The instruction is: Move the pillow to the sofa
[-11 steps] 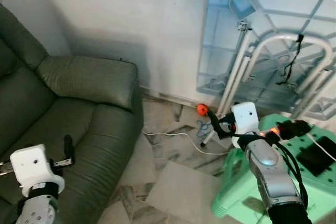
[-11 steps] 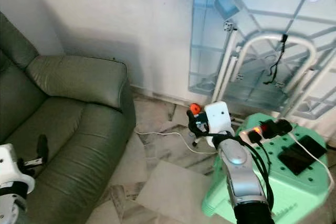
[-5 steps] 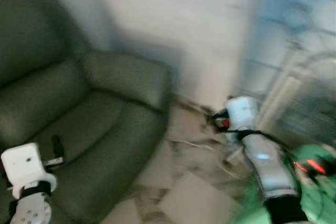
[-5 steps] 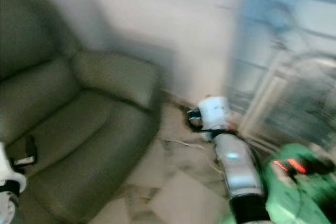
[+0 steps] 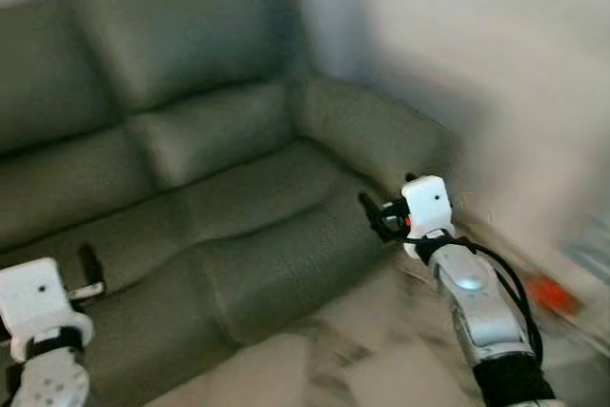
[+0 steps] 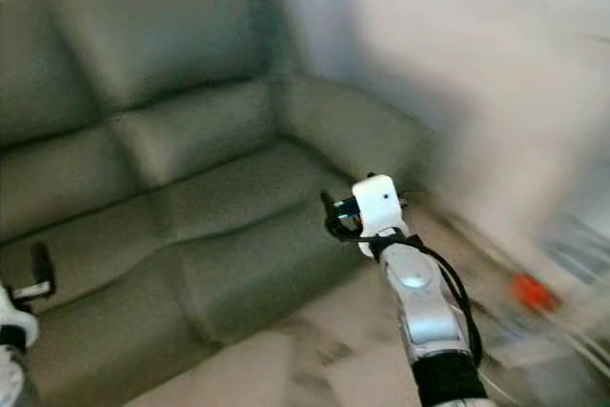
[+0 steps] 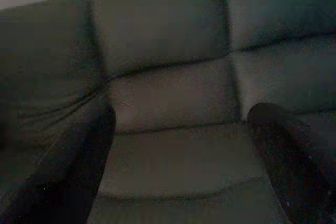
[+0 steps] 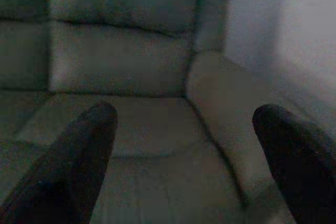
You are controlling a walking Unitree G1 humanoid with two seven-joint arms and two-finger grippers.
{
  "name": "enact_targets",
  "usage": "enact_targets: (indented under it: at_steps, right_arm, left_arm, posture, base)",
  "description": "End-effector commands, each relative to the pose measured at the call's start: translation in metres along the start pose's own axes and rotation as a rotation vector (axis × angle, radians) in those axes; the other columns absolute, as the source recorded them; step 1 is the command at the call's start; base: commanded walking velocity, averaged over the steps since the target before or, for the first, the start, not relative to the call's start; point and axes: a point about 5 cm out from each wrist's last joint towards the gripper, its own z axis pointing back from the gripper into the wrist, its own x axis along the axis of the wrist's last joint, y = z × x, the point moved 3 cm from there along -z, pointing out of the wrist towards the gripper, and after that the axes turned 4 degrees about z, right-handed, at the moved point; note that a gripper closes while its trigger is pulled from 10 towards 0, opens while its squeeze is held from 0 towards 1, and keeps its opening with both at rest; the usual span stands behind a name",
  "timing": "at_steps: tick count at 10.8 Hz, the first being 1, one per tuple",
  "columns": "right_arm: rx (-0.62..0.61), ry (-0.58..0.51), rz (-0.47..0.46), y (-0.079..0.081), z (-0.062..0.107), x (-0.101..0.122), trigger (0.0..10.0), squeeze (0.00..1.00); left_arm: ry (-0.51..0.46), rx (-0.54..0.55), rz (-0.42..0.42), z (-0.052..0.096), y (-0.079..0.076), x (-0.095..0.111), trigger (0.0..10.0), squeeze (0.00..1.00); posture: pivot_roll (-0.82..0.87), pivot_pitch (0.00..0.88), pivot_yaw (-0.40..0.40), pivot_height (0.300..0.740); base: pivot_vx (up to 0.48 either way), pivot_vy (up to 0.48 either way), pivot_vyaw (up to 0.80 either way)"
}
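A dark green leather sofa (image 5: 238, 197) with an armrest (image 5: 381, 135) on its right end stretches across the head views. My left gripper (image 5: 91, 262) hangs low at the left over the seat's front edge. In its wrist view the left gripper (image 7: 181, 111) is open, its fingers (image 7: 79, 166) wide apart with only the seat cushions between them. My right gripper (image 5: 374, 216) is held out in front of the sofa's right seat. There too the right gripper (image 8: 185, 111) is open, with nothing between the fingers (image 8: 79, 156).
A pale wall (image 5: 496, 45) rises right of the sofa. Marbled floor tiles (image 5: 362, 359) lie in front of it. A small orange thing (image 5: 551, 295) shows blurred on the floor at the far right.
The camera has swung left: the sofa has come from the left edge to the middle, and the green stool and most of the blue rack have left the picture. Both arms have moved a little.
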Motion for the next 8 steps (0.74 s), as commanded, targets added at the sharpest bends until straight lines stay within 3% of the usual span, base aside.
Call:
enact_targets:
  at_steps: [1,5,8]
  right_arm:
    - [-0.021,-0.004,-0.007,-0.0065,0.0006,0.0008,10.0,0.00]
    - [-0.011,-0.006,-0.010,-0.0032,0.0011,0.0007,10.0,0.00]
    - [0.000,-0.008,-0.011,-0.0011,0.0007,0.0011,10.0,0.00]
  left_arm:
    - [0.018,0.001,-0.003,0.0008,0.0008,-0.0036,10.0,0.00]
    - [0.025,-0.030,-0.024,-0.0002,-0.0054,-0.0054,10.0,0.00]
    - [0.042,0.002,-0.048,-0.0014,0.0002,-0.0103,10.0,0.00]
  posture:
    - [-0.15,0.061,0.048,0.740]
    - [-0.15,0.065,0.052,0.740]
    - [-0.15,0.066,0.050,0.740]
  base:
    - [0.000,0.000,0.80]
    - [0.000,0.000,0.80]
    - [0.000,0.000,0.80]
